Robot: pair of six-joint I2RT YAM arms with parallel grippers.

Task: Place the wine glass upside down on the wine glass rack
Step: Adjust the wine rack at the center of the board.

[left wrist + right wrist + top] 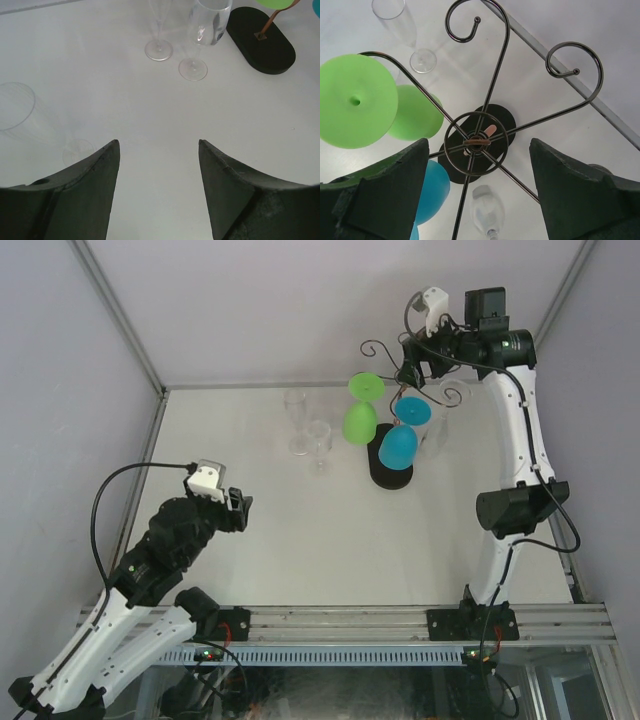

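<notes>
On one rack (388, 478) hang three glasses: green glass (360, 423), blue glass (398, 445), clear glass; left pincer (159, 142), right pincer (479, 141) gape.

Lab test cell: white table (300, 530), plain grey walls (300, 300), aluminium rail (340, 620).

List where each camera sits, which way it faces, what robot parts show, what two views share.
Top external: above and behind the bases, looking down on white table, left arm, right arm, dark wire wine glass rack.
Left wrist: low over table, facing forward past the open left gripper to clear stemmed glasses, the rack's black oval base.
Right wrist: above the rack, looking down past the open right gripper at its curled arms, a green wine glass.
Shared: both wrist views show that base.
</notes>
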